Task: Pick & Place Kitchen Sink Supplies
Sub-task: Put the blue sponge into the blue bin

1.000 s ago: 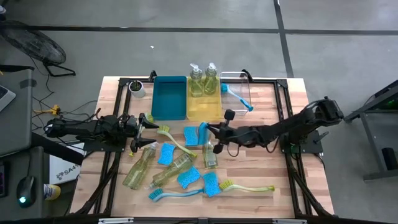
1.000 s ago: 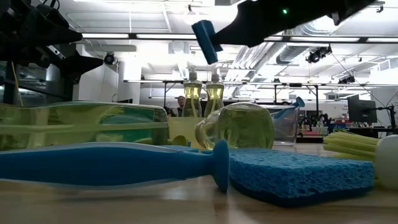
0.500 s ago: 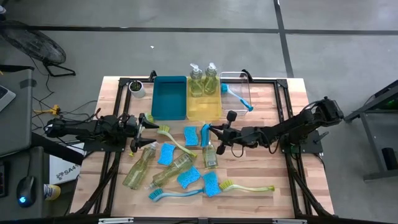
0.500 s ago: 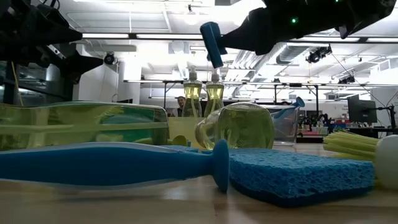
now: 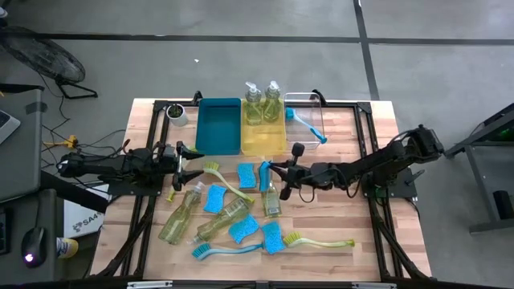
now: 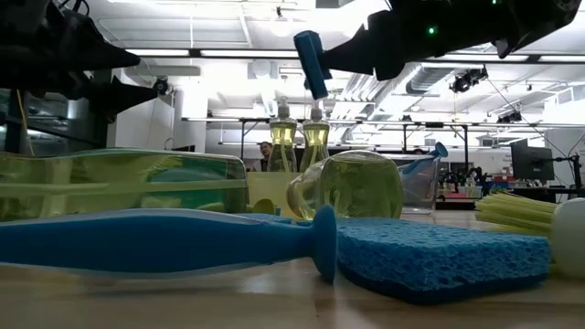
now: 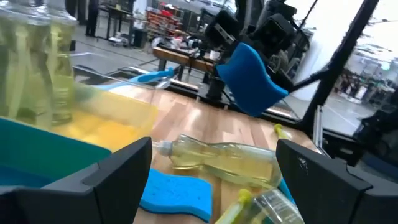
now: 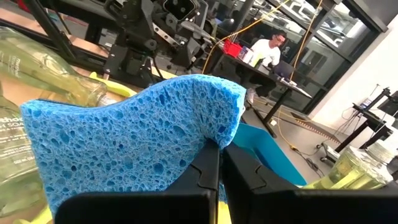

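Observation:
My right gripper (image 5: 271, 170) is shut on a bright-blue wavy-edged sponge (image 5: 263, 172), held above the table's middle; the sponge also shows in the low view (image 6: 311, 62) and the left wrist view (image 7: 249, 78). My left gripper (image 5: 186, 157) is open and empty at the table's left, its fingers (image 7: 118, 177) apart above the teal bin's near corner. Four more blue sponges (image 5: 214, 197), three soap bottles lying on their sides (image 5: 223, 218) and three brushes (image 5: 225, 250) lie on the table. Two soap bottles (image 5: 263, 103) stand in the yellow bin. My right gripper pinches the sponge between its two fingers (image 8: 208, 177) at one edge (image 8: 208, 140). The fingers come level from the table's right side. The sponge stands on edge, nearly upright, and is lifted clear of the table and of the bottle below it.
At the far edge stand a teal bin (image 5: 218, 126), a yellow bin (image 5: 263, 143) and a clear container (image 5: 309, 103) holding a blue brush. A small white cup (image 5: 177, 114) stands far left. People sit at desks in the room beyond.
My right gripper has drawn back slightly toward the table's right with the sponge, which has turned nearer to upright and stays clear of the table. My left gripper has shifted a little toward the table's far edge.

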You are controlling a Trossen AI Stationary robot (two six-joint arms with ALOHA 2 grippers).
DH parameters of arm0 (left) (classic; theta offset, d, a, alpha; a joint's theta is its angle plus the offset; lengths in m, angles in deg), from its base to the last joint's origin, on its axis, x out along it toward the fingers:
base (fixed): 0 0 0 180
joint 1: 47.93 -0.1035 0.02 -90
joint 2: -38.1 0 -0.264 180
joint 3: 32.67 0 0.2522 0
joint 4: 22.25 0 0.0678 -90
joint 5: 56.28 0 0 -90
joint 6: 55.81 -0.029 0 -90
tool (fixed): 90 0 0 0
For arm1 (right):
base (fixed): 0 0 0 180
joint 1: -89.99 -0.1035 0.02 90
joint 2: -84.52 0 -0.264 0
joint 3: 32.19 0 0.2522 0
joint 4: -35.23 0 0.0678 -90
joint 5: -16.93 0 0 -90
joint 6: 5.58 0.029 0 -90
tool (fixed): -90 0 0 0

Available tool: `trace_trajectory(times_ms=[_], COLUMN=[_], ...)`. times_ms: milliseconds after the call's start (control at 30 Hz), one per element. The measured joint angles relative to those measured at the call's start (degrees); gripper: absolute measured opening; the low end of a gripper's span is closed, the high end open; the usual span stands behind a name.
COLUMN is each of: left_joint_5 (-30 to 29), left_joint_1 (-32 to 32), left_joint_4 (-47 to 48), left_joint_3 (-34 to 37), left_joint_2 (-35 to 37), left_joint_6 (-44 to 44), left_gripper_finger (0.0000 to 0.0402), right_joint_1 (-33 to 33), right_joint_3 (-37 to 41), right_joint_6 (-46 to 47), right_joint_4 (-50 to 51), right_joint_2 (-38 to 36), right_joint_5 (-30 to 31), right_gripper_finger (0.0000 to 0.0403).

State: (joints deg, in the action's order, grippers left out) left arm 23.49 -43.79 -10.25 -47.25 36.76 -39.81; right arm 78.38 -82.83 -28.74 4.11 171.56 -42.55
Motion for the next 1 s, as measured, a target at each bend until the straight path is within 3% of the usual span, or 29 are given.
trace_trajectory(times_ms=[333,500,800,933,1000], left_joint_5=[2.6,5.2,6.8,7.1,6.6], left_joint_1=[0.0,0.0,0.0,0.0,0.0], left_joint_4=[0.1,-8.0,-28.6,-39.5,-40.9], left_joint_3=[0.0,0.0,0.0,-0.3,-1.4], left_joint_2=[-0.1,-4.3,-21.5,-31.2,-36.0], left_joint_6=[-1.4,-5.2,-10.2,-10.9,-11.3], left_gripper_finger=[0.034,0.034,0.034,0.034,0.034], right_joint_1=[1.8,4.3,9.8,10.9,11.2], right_joint_3=[0.0,0.0,-3.8,-4.9,-5.3], right_joint_6=[1.6,0.2,-2.5,-2.8,-2.0], right_joint_4=[-0.1,-3.4,-4.7,-4.8,-4.7], right_joint_2=[0.0,0.0,0.0,0.0,0.0], right_joint_5=[-6.5,-13.2,-29.3,-32.1,-28.8], right_gripper_finger=[0.0,0.0,0.0,0.0,0.0])
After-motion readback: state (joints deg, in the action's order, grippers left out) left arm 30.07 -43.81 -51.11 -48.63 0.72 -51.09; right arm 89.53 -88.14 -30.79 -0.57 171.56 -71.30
